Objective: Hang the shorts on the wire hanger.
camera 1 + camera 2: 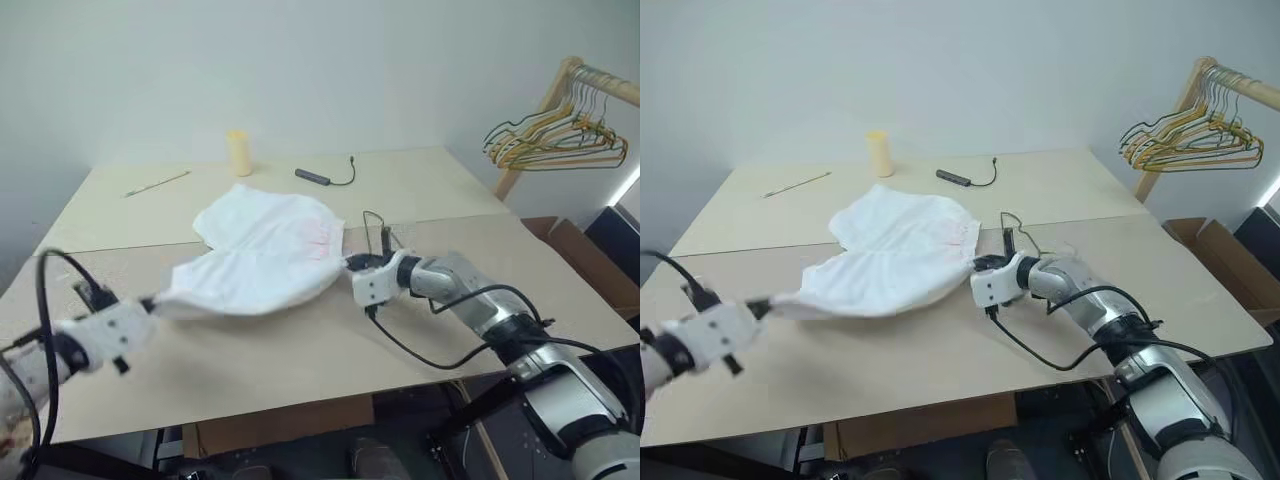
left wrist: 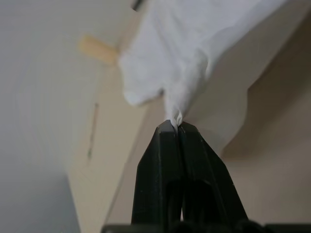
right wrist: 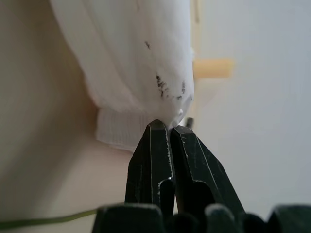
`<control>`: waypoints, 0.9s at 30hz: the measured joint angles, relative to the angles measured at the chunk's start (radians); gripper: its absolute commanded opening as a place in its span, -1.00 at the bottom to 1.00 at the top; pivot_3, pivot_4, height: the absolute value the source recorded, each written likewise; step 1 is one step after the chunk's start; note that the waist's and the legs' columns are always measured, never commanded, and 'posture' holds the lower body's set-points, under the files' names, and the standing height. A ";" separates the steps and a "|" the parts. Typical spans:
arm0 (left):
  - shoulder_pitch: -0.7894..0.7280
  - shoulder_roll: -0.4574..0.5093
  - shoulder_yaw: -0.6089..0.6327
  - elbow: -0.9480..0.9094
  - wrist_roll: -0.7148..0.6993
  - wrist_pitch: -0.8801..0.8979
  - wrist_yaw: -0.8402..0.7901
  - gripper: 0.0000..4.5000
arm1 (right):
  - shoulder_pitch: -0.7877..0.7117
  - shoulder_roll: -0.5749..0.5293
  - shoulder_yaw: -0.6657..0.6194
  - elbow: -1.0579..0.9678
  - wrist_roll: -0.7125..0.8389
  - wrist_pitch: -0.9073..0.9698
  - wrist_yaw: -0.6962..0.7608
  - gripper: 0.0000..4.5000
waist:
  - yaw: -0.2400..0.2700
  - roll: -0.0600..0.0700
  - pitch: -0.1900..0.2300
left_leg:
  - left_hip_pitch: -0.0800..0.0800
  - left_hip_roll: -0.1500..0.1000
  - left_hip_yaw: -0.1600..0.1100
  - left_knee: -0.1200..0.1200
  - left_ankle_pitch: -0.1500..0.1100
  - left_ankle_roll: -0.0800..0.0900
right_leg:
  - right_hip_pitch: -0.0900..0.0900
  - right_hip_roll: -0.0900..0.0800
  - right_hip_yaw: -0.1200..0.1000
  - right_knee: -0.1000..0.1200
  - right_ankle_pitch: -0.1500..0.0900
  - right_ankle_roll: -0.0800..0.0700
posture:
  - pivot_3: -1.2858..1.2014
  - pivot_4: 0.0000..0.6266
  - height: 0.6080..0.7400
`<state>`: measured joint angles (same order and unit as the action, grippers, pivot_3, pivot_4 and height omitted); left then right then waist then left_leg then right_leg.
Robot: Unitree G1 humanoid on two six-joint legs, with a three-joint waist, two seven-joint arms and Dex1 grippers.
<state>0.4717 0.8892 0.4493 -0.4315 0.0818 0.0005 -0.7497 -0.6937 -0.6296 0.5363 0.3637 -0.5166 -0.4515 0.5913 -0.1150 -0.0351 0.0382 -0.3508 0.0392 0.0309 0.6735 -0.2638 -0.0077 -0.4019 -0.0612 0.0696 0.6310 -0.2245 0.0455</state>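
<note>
Head views
- Shorts [image 1: 262,255]: white, spread across the middle of the desk [image 1: 300,370], stretched between both arms; long axis from about 8 o'clock to 2 o'clock.
- Left gripper [image 1: 150,303]: at the 8 o'clock end, fingers clenched on a drawn-out corner of cloth; arm low and outstretched near the desk's front-left edge.
- Right gripper [image 1: 352,264]: at the 3 o'clock side of the shorts, fingers pinched on the waistband edge; forearm angled in from 4 o'clock.
- Wire hanger [image 1: 375,232]: thin dark wire on the desk, just beside the right gripper at its 1 o'clock, so the right arm is the nearer one. Judgement: the cloth must travel toward 3 o'clock to meet it.

Left wrist view
- Fingers [image 2: 167,160] shut together, a twisted tip of white cloth caught at the tips; the shorts fan away beyond.

Right wrist view
- Fingers [image 3: 155,155] closed on the ribbed waistband; small dark marks on the cloth just above; an olive wire crosses the low corner
</note>
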 measured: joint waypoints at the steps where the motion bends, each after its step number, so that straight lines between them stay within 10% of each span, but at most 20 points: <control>1: 0.051 0.004 0.004 -0.017 0.001 0.002 -0.035 -1.00 | 0.014 -0.026 0.003 -0.024 0.018 -0.001 0.057 -0.99 | 0.006 0.000 0.000 | -0.001 0.001 0.001 0.000 -0.001 0.001 | -0.001 0.000 0.000 0.000 0.001 -0.003 | 0.07 -1.00 1.00; 16: 0.360 0.054 0.148 -0.286 -0.067 0.253 -0.448 -1.00 | 0.119 -0.204 0.000 -0.347 0.224 0.025 0.538 -0.99 | 0.068 0.000 0.000 | 0.000 0.005 0.006 0.000 -0.004 0.002 | -0.003 0.003 0.000 -0.001 -0.009 -0.009 | 0.07 -1.00 1.00; 27: 0.265 0.102 0.191 -0.236 -0.112 0.288 -0.536 0.44 | 0.172 -0.244 -0.044 -0.454 0.322 0.148 0.649 0.60 | 0.074 0.000 0.000 | 0.000 0.005 0.007 0.000 -0.004 0.001 | -0.004 0.003 -0.001 0.000 -0.009 -0.010 | 0.05 -1.00 1.00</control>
<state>0.7372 0.9915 0.6404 -0.6670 -0.0297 0.2881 -1.2861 -0.5221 -0.8740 0.4926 -0.0901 -0.1949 -0.3034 1.2406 -0.0407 -0.0354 0.0385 -0.3512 0.0444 0.0379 0.6731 -0.2683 -0.0062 -0.4056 -0.0583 0.0690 0.6306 -0.2339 0.0357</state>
